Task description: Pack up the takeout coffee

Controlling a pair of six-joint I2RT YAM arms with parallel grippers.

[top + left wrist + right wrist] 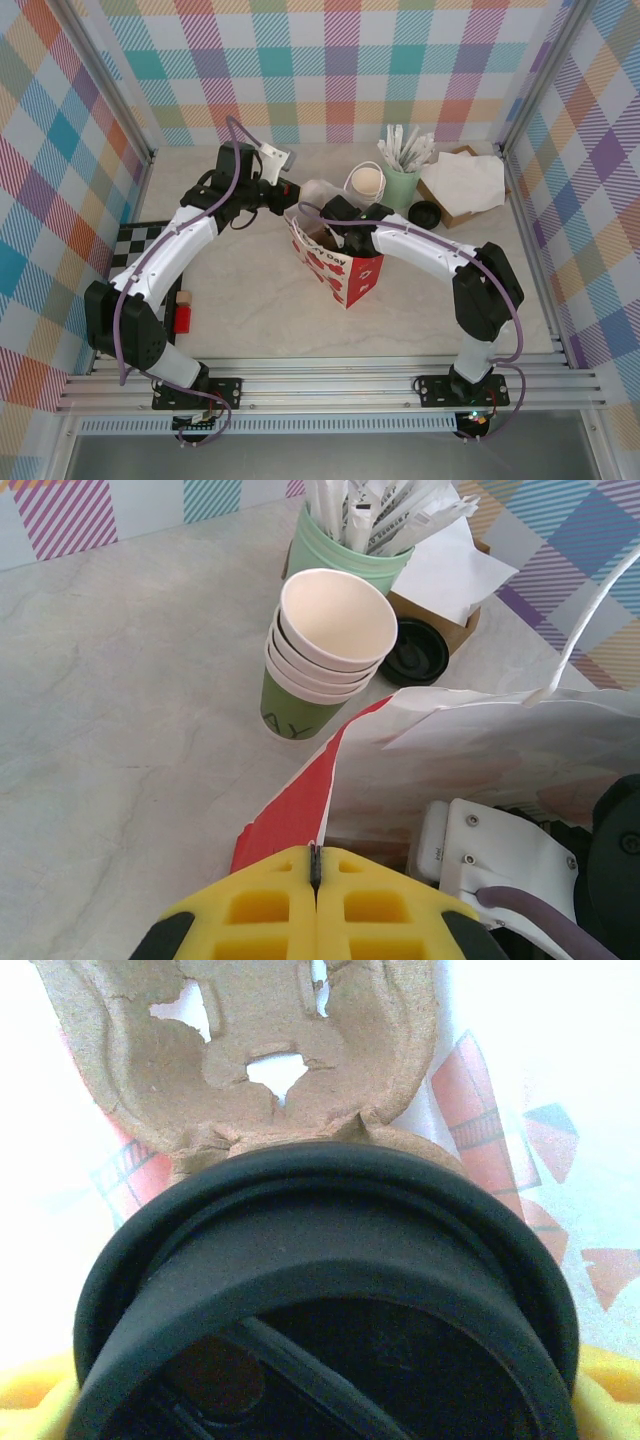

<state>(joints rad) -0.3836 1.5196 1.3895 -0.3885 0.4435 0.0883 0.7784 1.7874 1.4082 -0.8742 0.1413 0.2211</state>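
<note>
The left hand [315,868] is pinching the red upper edge of the paper bag [352,278], its yellow fingers [250,910] pressed fully together on the paper at the bag's far-left rim. The bag is standing mid-desk [250,290], and the right hand [330,228] is reaching down into its open mouth. Inside, the takeout coffee [330,1290] is sitting between that hand's fingers [25,1405], which are gripping it from both sides below its black lid. A brown pulp carrier [240,1060] is lying just beyond it. A stack of white-and-green cups [320,650], a mint cup of wrapped sticks [345,555] and a loose black lid [415,652] are sitting on the desk just beyond the bag.
</note>
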